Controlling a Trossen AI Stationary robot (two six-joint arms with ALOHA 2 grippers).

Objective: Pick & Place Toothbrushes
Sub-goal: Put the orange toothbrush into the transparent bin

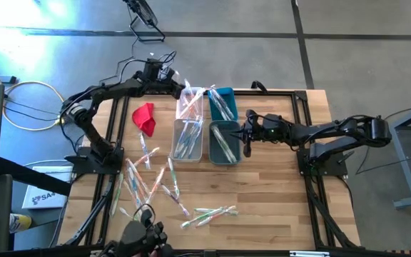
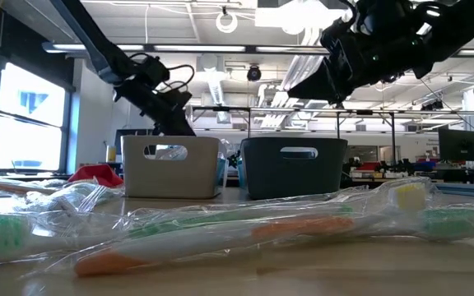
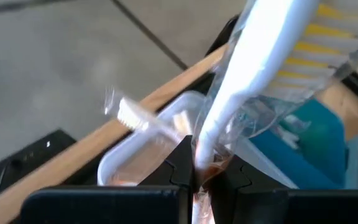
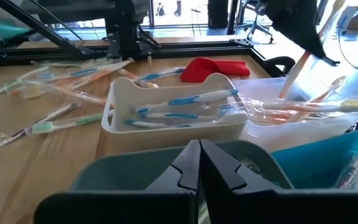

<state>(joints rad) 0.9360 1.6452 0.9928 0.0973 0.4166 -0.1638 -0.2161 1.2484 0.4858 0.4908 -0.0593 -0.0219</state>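
Holding a wrapped toothbrush (image 3: pixel 247 81) tight, the left claw (image 3: pixel 204 177) hangs above the clear bin (image 1: pixel 191 101) and should open next, while the right claw (image 4: pixel 199 163) waits shut.

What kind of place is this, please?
Probably a robotics lab or workshop: a wooden table inside a black frame, open ceiling lights and desks with a monitor behind, cables on a concrete floor.

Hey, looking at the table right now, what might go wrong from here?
1. The left end effector pinches a wrapped toothbrush by one end over the clear bin; it may slip or land outside.
2. That bin already holds brushes poking past its rim, so a drop could bounce out.
3. The right end effector, shut and empty, hovers above the dark grey-green bin near the left arm's drop zone.
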